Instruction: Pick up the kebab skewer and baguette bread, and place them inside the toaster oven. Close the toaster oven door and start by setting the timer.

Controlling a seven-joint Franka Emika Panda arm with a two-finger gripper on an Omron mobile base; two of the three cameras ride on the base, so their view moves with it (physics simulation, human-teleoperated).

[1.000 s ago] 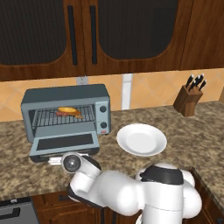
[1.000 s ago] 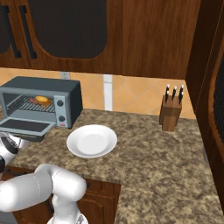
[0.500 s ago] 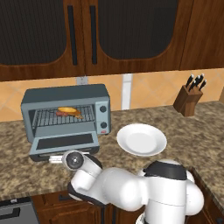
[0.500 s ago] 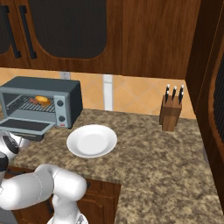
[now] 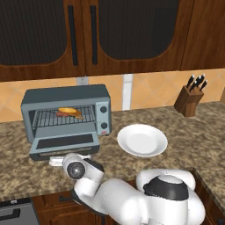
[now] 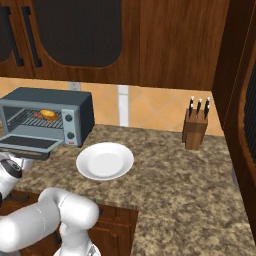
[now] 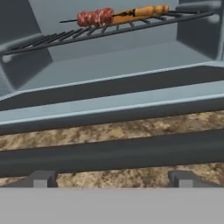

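The kebab skewer (image 7: 93,18) and baguette bread (image 7: 141,12) lie on the rack inside the toaster oven (image 5: 66,115). Below its dropped toaster oven door (image 5: 65,145), the gripper (image 7: 111,178) has crept closer to the handle, jaws spread wide, holding nothing. Loading looks finished; closing comes next.

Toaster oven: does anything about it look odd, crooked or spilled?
Nothing stands out. The toaster oven sits square, its door dropped open, with the kebab skewer and baguette bread lying on the rack.

Your arm folds low from the base and reaches toward ten o'clock in the left base view; the gripper (image 7: 111,180) shows its jaws spread wide, nothing between the fingertips (image 7: 40,179).
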